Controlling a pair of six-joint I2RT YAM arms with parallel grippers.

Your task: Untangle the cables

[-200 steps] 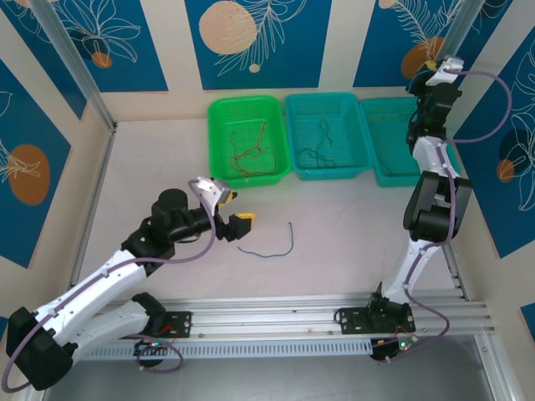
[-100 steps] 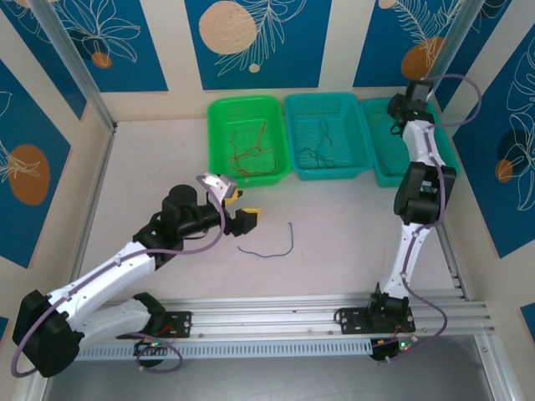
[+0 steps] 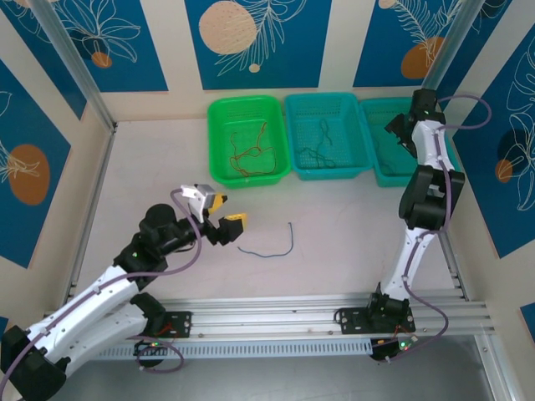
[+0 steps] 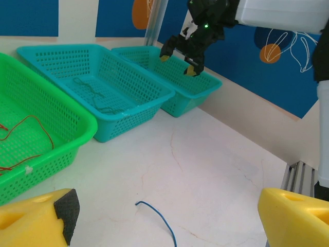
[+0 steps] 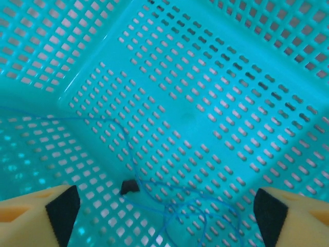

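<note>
- The left gripper (image 3: 226, 212) has its yellow fingers (image 4: 31, 224) spread wide. Nothing is between them.
- Just in front of it, near the middle of the top view, one thin blue wire (image 3: 266, 255) lies alone on the white table (image 3: 150, 167). It is bent like a hook.
- The right gripper (image 5: 164, 216) also has its fingers far apart and holds nothing. It hangs inside the right teal basket (image 3: 384, 100), at the upper right of the top view.
- Under it, thin blue wires (image 5: 175, 207) lie in loose loops on the basket floor.
- Red-orange wires (image 3: 251, 155) lie in the green basket (image 3: 247, 99). Dark green wires (image 3: 322, 147) lie in the middle teal basket (image 3: 322, 97).
- I think the blue wire on the table is very light and floppy. It will likely bend and swing when lifted, and it could slip out of a weak pinch.
- It lies flat, so the fingers must come right down to the table to catch it.
- A good place to pinch looks like the low curved part in the middle, so both ends hang evenly.
</note>
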